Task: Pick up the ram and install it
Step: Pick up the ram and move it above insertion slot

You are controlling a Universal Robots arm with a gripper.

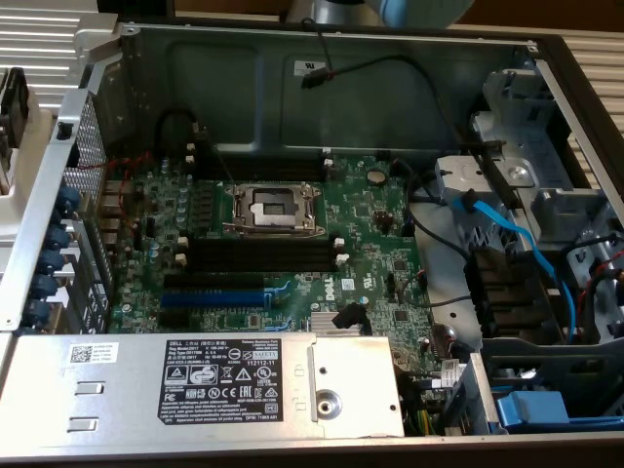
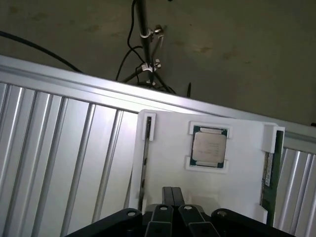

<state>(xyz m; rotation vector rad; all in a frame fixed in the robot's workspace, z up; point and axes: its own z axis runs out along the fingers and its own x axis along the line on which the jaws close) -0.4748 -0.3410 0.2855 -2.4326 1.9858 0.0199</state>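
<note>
Hanging above the white tray (image 2: 237, 173), the gripper (image 2: 173, 191) has its two fingers (image 2: 167, 197) pressed flat together, with nothing between them. And there's the ram (image 2: 270, 173), a green strip with a pale label, standing on edge in a clip at one end of the tray, clear of the fingertips. At the tray's middle sits a square processor (image 2: 209, 149) with a metal lid, held by white corner tabs. At the far end from the ram, a thin dark strip (image 2: 145, 163) stands on edge in its own clip; what it is, I cannot tell. The tray rests on a ribbed metal surface (image 2: 59, 158), and past that, cables (image 2: 143, 59) trail across a dull floor.

Over to the exterior view: the case (image 1: 292, 88) lies open, green board (image 1: 375, 224) facing up. The socket (image 1: 273, 208) sits near the middle, with black slots (image 1: 258, 255) just beside it on the camera's side and a blue slot (image 1: 210, 297) nearer still. A labelled power supply (image 1: 195, 375) runs along the near edge. The ram is in the tray, not on the board.
</note>
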